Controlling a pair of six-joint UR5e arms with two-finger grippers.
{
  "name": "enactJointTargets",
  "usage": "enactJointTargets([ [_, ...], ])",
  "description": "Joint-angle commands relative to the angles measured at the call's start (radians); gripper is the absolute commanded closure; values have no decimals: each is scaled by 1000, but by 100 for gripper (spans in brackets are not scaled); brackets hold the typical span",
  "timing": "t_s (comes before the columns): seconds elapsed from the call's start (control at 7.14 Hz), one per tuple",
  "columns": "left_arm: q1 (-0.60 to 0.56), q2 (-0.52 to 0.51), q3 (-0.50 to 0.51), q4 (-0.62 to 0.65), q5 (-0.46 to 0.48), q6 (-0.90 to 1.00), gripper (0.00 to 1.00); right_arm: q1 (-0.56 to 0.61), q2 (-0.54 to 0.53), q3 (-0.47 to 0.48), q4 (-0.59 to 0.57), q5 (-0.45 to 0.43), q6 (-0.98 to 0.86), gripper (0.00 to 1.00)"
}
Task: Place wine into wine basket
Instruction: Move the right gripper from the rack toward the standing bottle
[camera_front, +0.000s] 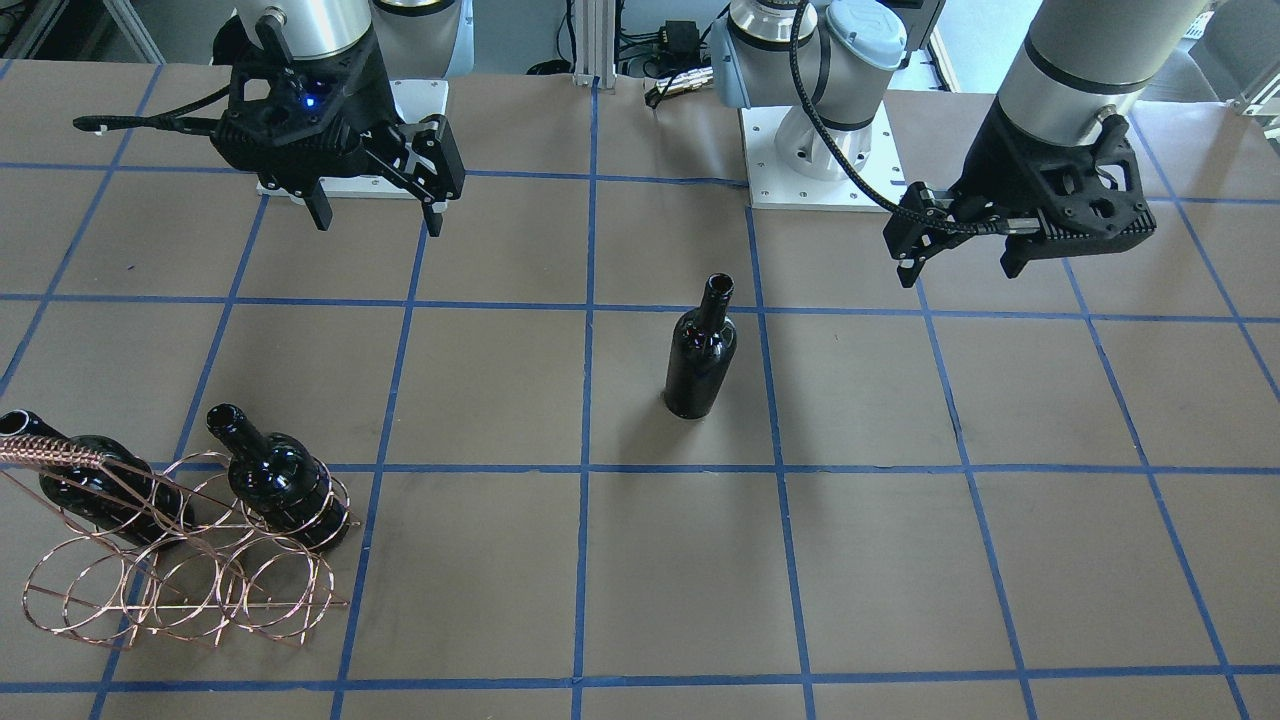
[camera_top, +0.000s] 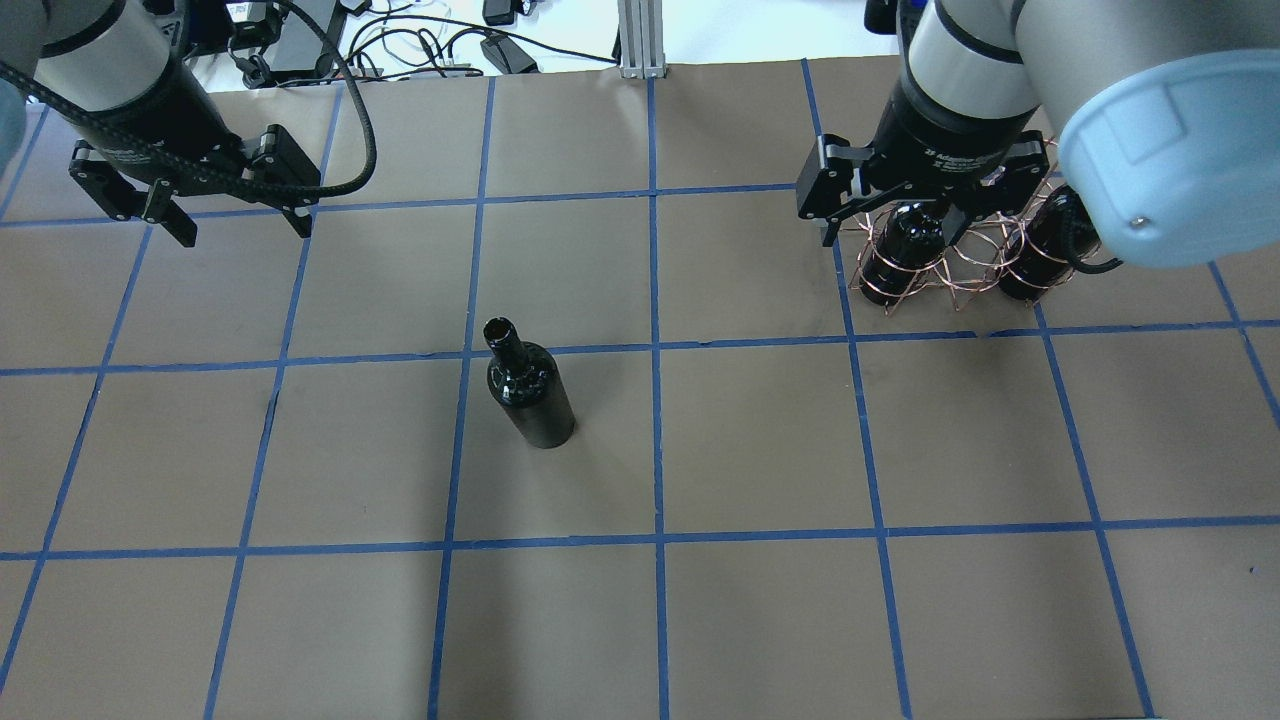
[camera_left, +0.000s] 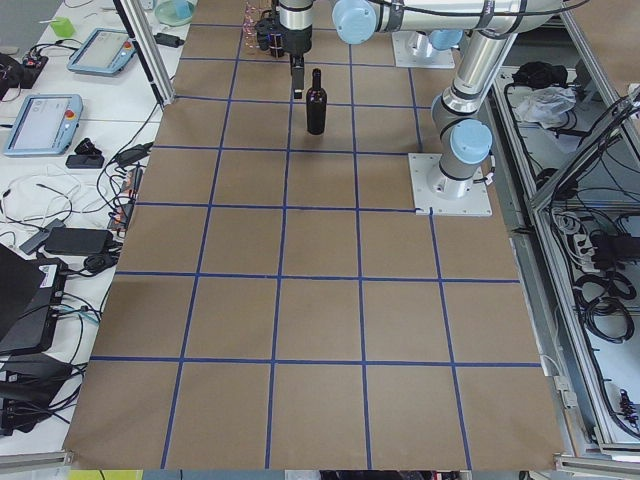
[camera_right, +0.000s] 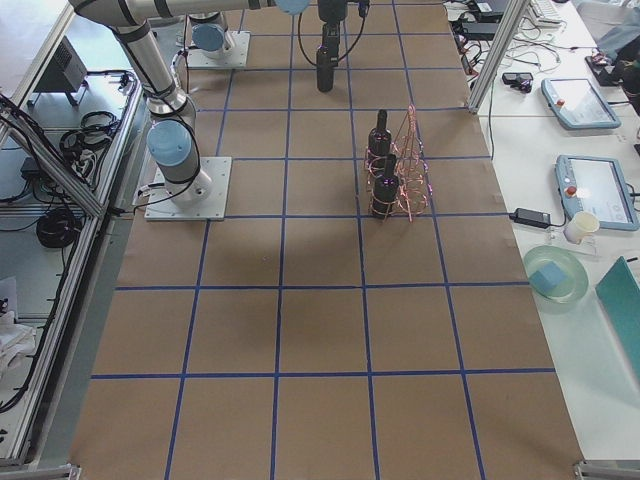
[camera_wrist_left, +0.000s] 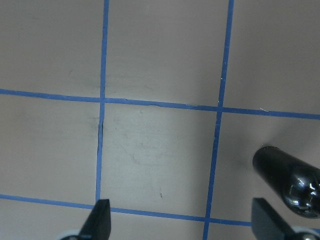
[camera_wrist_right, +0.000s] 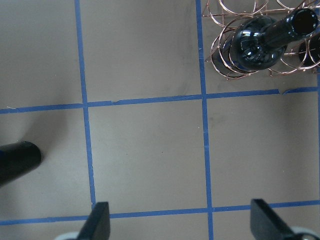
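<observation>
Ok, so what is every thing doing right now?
lone wine bottle, standing upright, untouched
wine basket, holds two bottles, other loops empty
bottle by handle, sitting in basket
second basket bottle, sitting in basket
left gripper, open, empty
right gripper, open, empty

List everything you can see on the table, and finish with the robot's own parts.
wine: one, glossy black, standing upright alone near the table's middle
racked bottles: two, glossy black, held in the basket's loops
wine basket: one, copper wire, on the robot's right side of the table
table: one, brown with a blue tape grid
left gripper: one, black, open and empty, above the table
right gripper: one, black, open and empty, above the table
</observation>
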Motion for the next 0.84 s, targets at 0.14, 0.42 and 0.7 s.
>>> enactJointTargets([
  [0.14,2,1,0,-2,-3,0,0,125,48,-9,-91,-4,185,0],
  [0.42,5,1,0,-2,-2,0,0,277,109,-29,-180,-6,437,0],
  [0.7,18,1,0,-9,3,0,0,394,195,-89,-185,-8,575,0],
])
